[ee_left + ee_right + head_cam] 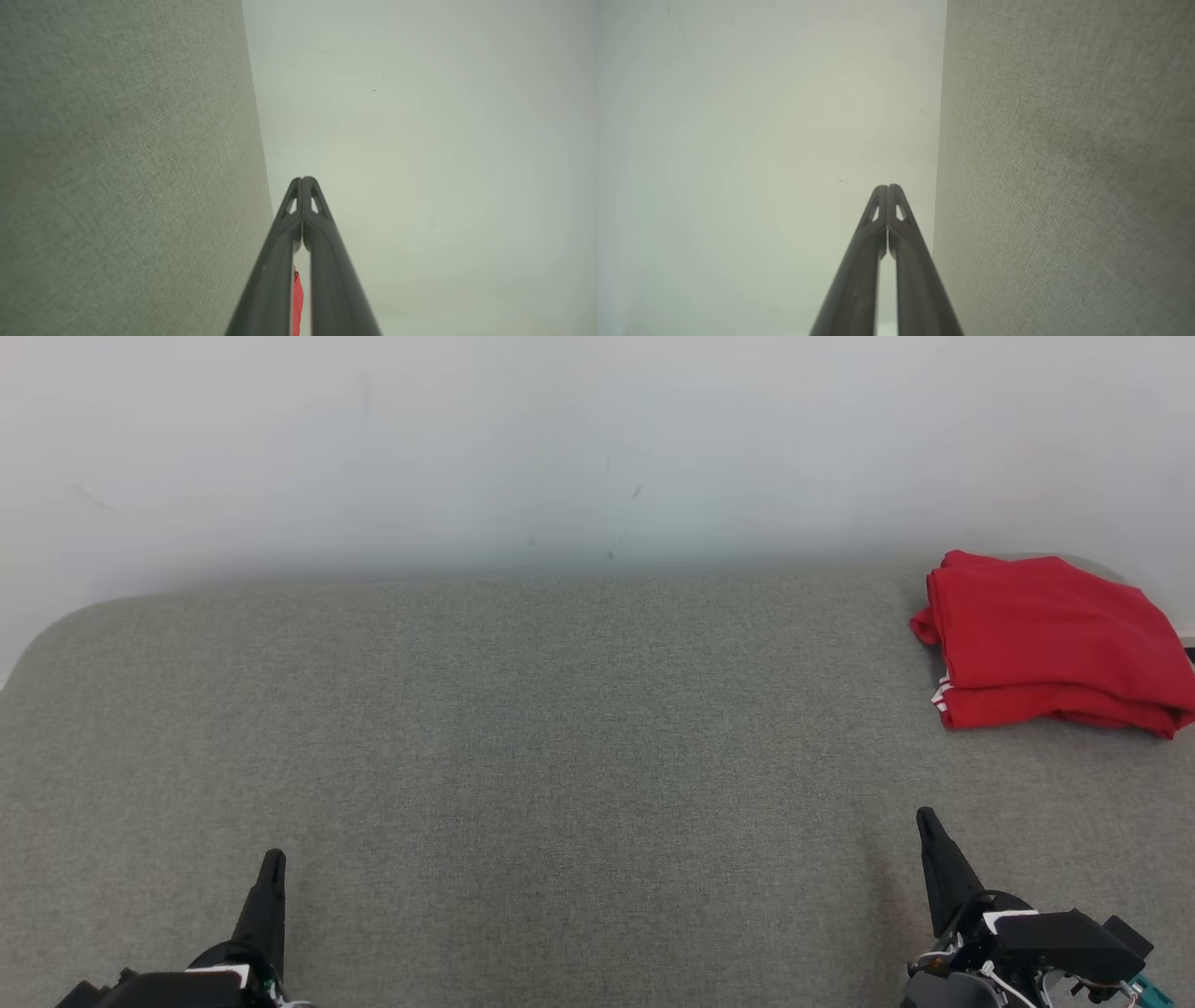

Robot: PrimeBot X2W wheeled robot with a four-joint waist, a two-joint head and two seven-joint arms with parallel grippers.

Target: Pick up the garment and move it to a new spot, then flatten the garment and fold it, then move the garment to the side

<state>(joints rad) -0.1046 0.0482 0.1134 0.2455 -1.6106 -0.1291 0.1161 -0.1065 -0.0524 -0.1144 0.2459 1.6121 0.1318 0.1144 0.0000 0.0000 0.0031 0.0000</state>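
we judge the task essentially complete: the red garment [1050,639] lies folded on the grey table [523,737], ahead of the clenched, empty right gripper [927,821], well apart from our clenched left gripper [273,859].

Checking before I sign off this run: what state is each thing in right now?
Red garment: folded, lying at the far right of the table, not held.
Left gripper: fingers shut, empty.
Right gripper: fingers shut, empty.
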